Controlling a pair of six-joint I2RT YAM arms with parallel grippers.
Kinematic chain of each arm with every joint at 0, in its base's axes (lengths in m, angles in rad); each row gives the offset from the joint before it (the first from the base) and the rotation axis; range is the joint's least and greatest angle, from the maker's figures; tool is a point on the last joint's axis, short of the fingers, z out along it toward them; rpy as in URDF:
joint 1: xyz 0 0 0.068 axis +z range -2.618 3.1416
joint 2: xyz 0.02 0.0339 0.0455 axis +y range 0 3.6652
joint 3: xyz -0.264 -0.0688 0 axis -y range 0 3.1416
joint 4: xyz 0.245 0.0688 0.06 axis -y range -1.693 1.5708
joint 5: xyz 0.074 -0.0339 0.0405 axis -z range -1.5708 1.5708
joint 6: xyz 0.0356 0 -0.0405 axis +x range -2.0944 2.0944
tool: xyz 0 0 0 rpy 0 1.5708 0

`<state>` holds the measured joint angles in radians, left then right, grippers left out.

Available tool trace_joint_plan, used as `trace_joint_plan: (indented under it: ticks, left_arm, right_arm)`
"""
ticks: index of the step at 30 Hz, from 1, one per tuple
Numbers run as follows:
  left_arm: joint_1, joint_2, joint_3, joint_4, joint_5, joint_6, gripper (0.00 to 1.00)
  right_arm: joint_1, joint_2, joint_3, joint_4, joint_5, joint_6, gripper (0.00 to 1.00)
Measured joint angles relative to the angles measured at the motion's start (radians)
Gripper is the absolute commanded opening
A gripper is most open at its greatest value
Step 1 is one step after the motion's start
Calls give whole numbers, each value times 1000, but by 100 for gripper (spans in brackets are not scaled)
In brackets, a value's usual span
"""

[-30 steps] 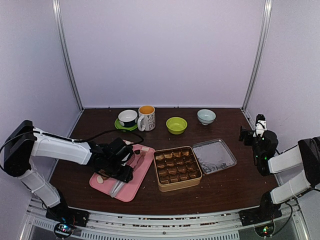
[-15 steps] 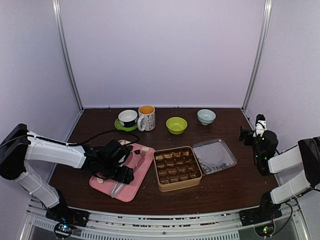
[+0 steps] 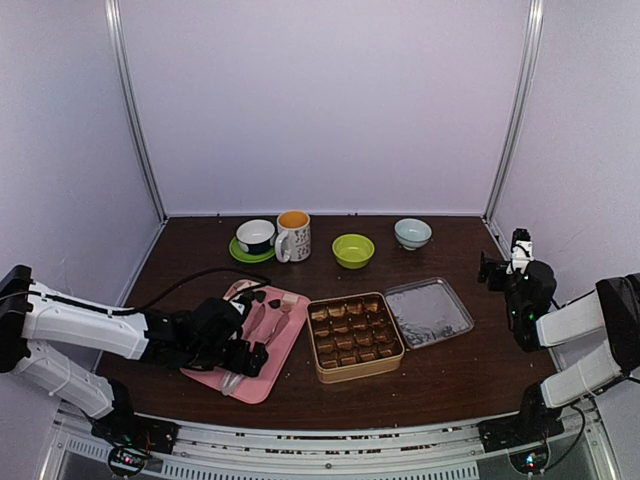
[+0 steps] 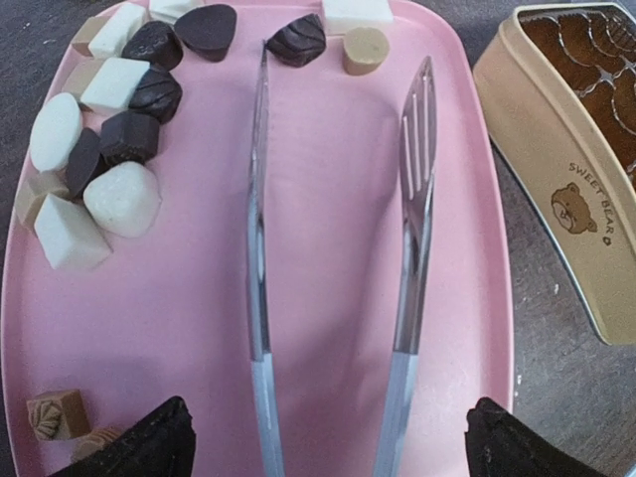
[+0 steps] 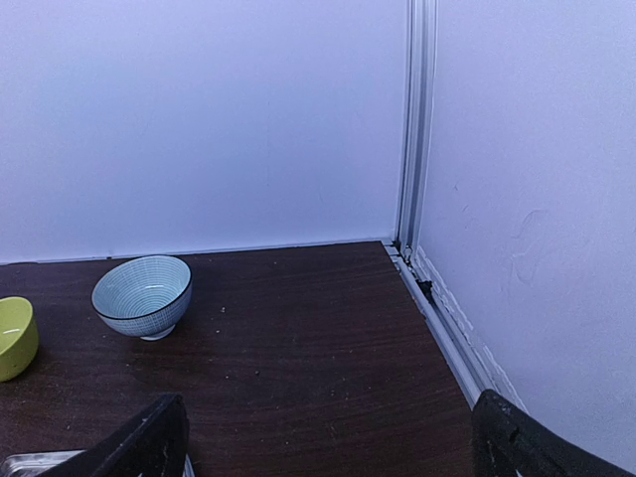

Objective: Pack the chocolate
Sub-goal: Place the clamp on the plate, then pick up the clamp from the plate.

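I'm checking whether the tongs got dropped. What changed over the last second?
The left gripper drew back toward the near-left and opened wide. The tongs now lie free on the pink tray between its fingers. Whether it had actually gripped them is unclear. The chocolates, the gold tin and the right gripper, open, stayed put.

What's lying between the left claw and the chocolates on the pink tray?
Metal tongs, arms spread, lie on the pink tray between the left gripper and the chocolates, as the left wrist view shows.
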<state>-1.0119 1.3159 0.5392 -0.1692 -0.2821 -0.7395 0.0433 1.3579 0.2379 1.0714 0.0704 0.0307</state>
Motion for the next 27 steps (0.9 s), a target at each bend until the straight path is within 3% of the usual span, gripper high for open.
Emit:
trace_joint_plan:
  ticks: [12, 27]
  left_arm:
    - [-4, 27, -74, 113, -31, 66, 86]
    - [-28, 145, -21, 146, -78, 76, 54]
  right_arm:
    - [0, 0, 0, 0, 0, 0, 100]
    - [0, 0, 0, 0, 0, 0, 100]
